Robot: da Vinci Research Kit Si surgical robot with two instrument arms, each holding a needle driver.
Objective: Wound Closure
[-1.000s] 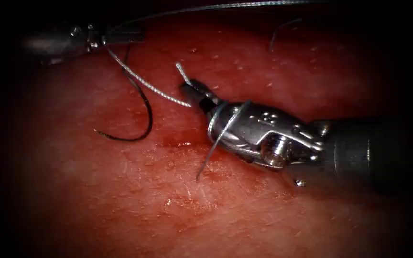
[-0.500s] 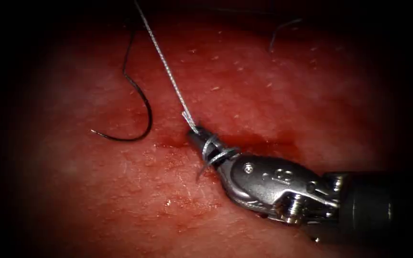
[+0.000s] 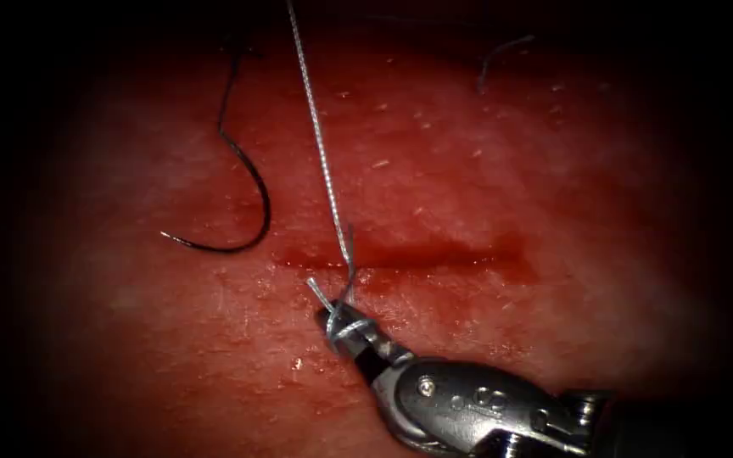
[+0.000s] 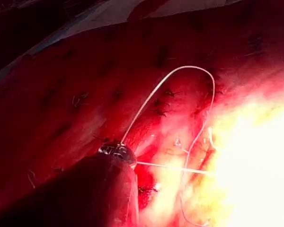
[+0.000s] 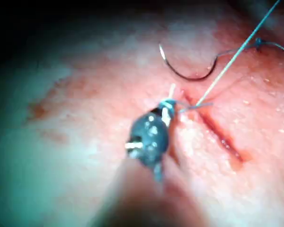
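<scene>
- Since 1 s ago the right end effector [image 3: 332, 321] has dropped from mid-frame to lower centre of endoscope view, dragging thread [image 3: 320, 148] down w/ it; strand now runs taut from top edge to the cut [image 3: 400, 254].
- Right end effector clenched on the thread's short end, loops wound round its tip, just below the cut.
- Needle [image 3: 243, 182] lies free on tissue [image 3: 485, 170], upper left of frame, not in tissue.
- Left end effector [image 4: 116, 151]: thread leaves its tip; jaws – cannot tell.
</scene>
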